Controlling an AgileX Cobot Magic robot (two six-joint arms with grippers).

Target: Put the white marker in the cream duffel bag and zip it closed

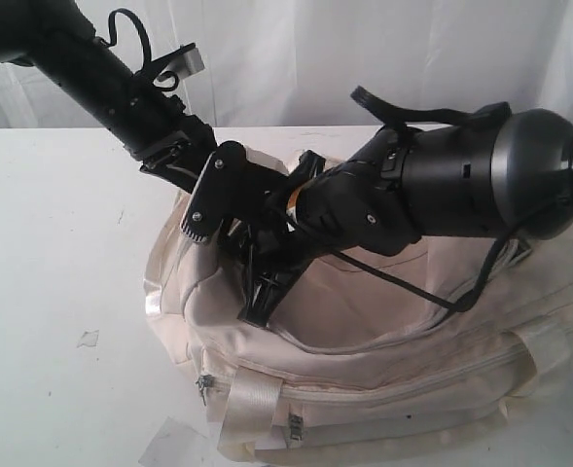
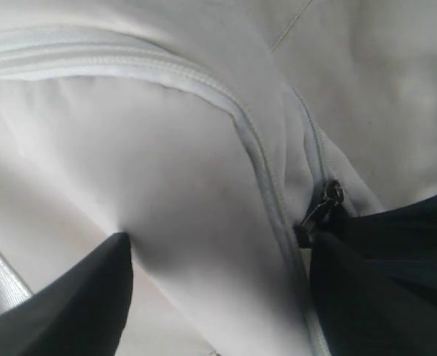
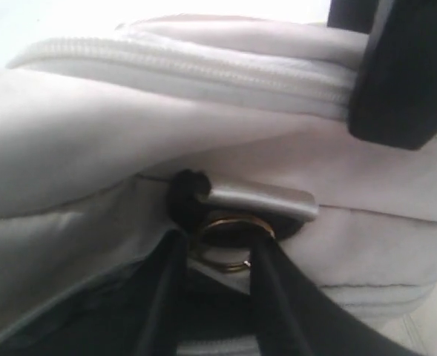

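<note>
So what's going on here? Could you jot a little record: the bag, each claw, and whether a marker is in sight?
bag: cream duffel bag on a white table
white marker: not visible in any view
left claw: open, astride a fold of the bag beside a zipper pull
right claw: at the bag's top by a metal tab and gold ring; grip unclear
zip: cannot tell whether closed

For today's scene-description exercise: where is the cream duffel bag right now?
In the exterior view the cream duffel bag lies on the white table, filling the lower right, under the left arm and right arm, which reach onto its top.
</note>
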